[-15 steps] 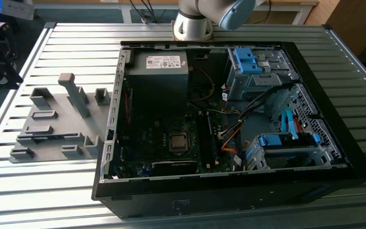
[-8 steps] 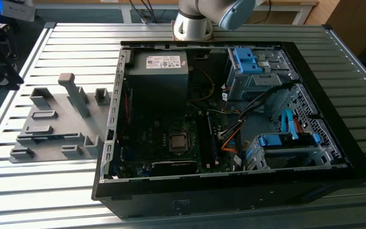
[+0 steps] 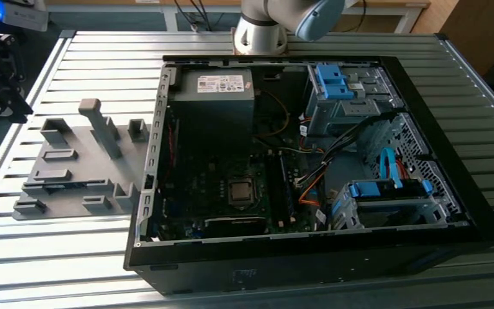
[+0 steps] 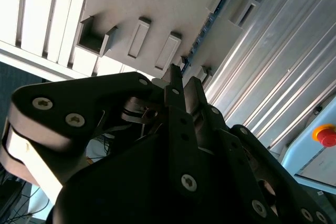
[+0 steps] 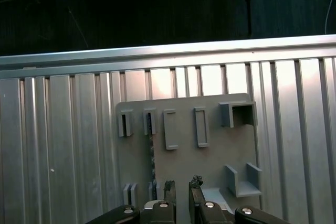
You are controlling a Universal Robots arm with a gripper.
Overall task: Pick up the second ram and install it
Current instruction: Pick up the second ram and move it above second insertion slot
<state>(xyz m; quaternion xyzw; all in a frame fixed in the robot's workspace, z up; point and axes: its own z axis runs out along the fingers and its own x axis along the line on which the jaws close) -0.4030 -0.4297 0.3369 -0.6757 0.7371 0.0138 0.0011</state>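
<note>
Gripper (image 5: 182,191) hangs above the grey plastic holder plate (image 5: 215,161), its two black fingers (image 5: 169,188) slightly parted with nothing between them. The second ram (image 5: 152,156), a thin blue-green circuit-board strip, stands on edge in the plate, held at each end by small raised slot blocks. In the first wrist view the fingers lie just to one side of the strip's line, apart from it. In the second wrist view the strip (image 4: 201,35) runs away beyond the fingertips (image 4: 175,85).

Two rectangular frames and two open-sided brackets rise from the plate beside the strip. The plate lies on a ribbed aluminium table (image 3: 100,58). An open black computer case (image 3: 478,212) sits just beside the plate, on the exterior view's right.
</note>
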